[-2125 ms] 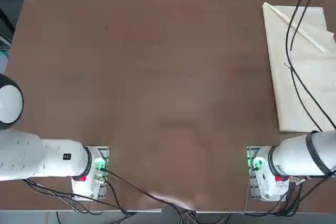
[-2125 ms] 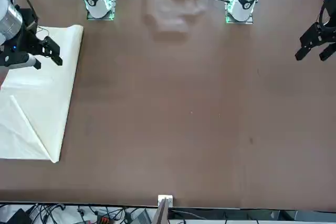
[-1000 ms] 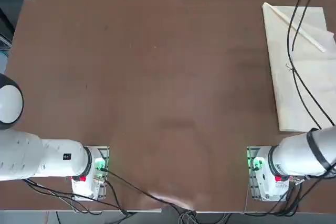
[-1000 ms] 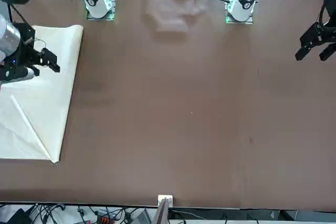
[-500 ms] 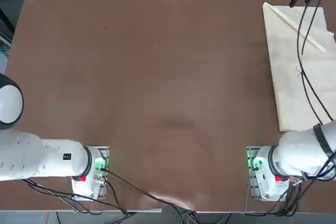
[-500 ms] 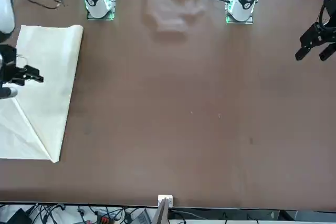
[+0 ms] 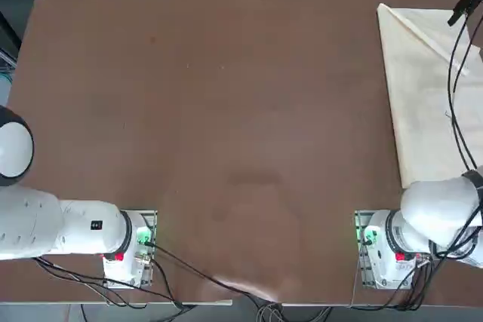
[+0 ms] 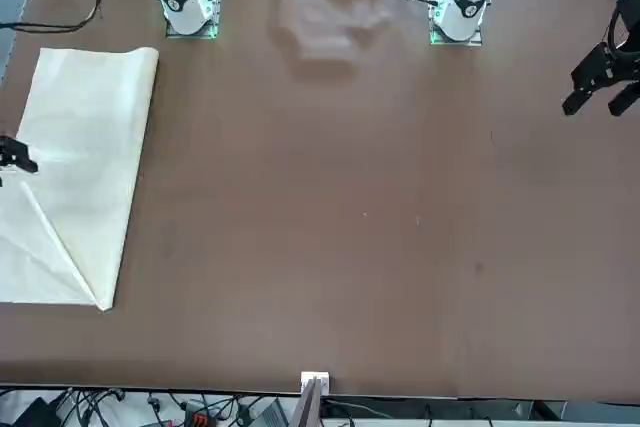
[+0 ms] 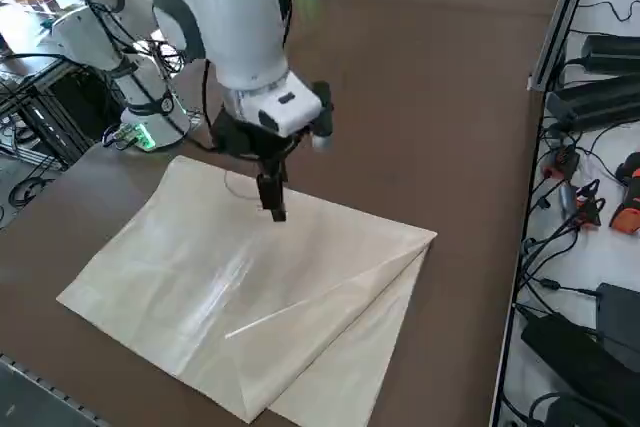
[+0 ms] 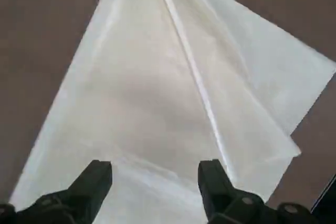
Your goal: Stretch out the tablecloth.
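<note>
At the table's far right corner: tablecloth, cream, folded, flat, 1 diagonal fold across its far end. Right gripper above the cloth, clear of it, its 2 fingers spread, nothing between them.

**Open fingers above folded cloth**

The right gripper hangs over the cream tablecloth, its two black fingers spread wide and empty. A folded layer crosses the cloth diagonally; brown table flanks it.
</note>
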Robot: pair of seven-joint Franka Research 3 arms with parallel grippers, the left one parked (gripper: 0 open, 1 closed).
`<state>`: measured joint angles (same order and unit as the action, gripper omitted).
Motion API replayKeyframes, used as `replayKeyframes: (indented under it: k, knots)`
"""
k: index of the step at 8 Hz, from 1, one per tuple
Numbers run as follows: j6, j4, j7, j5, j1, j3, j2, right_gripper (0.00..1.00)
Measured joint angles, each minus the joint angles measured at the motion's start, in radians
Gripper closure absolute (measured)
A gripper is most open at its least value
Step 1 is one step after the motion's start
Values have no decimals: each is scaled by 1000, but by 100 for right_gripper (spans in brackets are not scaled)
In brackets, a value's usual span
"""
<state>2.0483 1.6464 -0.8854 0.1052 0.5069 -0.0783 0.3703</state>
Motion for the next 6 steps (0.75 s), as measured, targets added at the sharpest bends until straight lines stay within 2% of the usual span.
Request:
replayKeyframes:
  k: [3, 6]
  knots:
    - [268, 41, -284, 0, 60, -1, 106, 0]
    - [473, 50, -503, 0, 104, -8, 217, 0]
